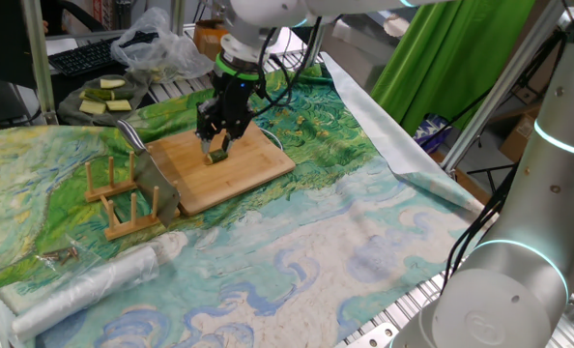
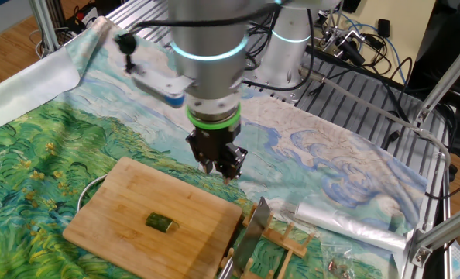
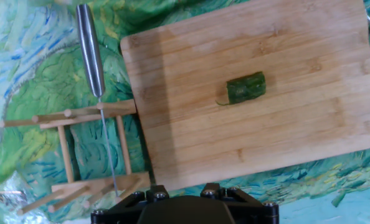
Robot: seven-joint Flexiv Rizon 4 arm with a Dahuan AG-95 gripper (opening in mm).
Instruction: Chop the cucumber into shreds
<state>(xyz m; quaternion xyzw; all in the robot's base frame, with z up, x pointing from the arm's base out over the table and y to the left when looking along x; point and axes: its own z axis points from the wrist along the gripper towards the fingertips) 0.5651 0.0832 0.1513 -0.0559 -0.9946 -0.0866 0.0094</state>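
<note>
With the painted cloth under the board, we see the cucumber lying free on it. Gripper hovers beside it, jaws slightly spread, empty.

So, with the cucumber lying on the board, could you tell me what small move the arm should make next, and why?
Probably move the gripper across toward the knife standing in the wooden rack. The cucumber piece lies on the cutting board, clear of the gripper, which holds nothing, so chopping needs the blade first.
</note>
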